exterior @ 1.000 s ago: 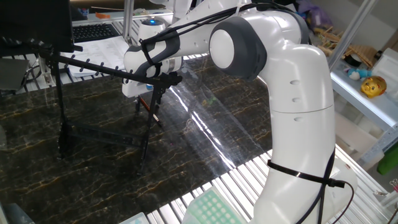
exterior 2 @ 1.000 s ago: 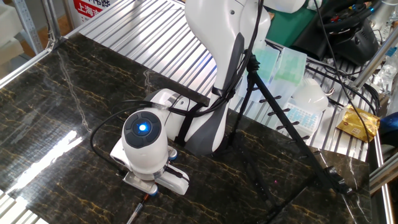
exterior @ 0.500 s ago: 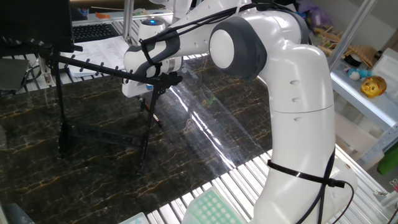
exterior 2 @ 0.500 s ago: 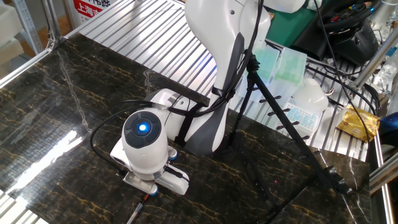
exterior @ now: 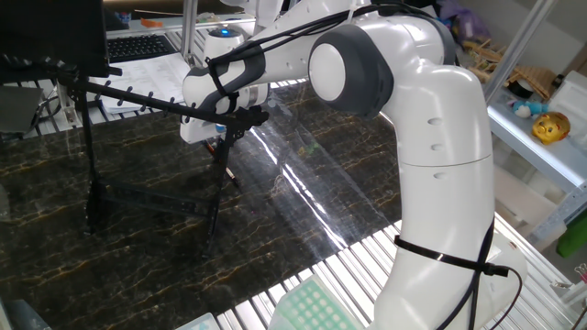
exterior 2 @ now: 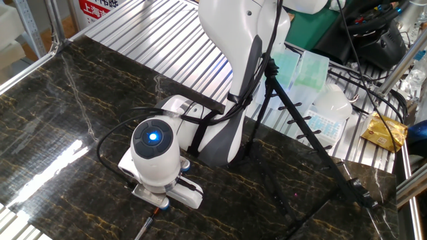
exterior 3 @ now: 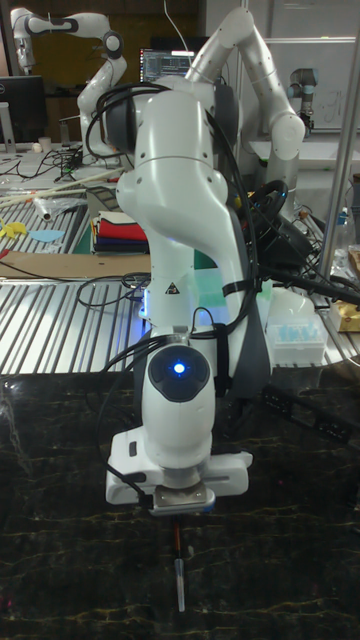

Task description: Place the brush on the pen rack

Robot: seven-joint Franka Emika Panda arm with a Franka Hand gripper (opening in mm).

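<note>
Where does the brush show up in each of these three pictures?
One fixed view: the brush hangs under the gripper, left of centre.
The other fixed view: bottom edge, brush.
Tall fixed view: bottom centre, brush.
Shared landmark: the white gripper directly above it.

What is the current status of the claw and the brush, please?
Claw shut on the brush, brush hanging tip-down over the dark table. Pen rack right beside the claw; brush not yet on it.

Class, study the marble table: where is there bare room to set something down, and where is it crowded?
Bare marble lies between the pen rack and the robot's base, and along the table's left side in the other fixed view. It is crowded at the rack's near end, where the gripper holds the brush.
</note>
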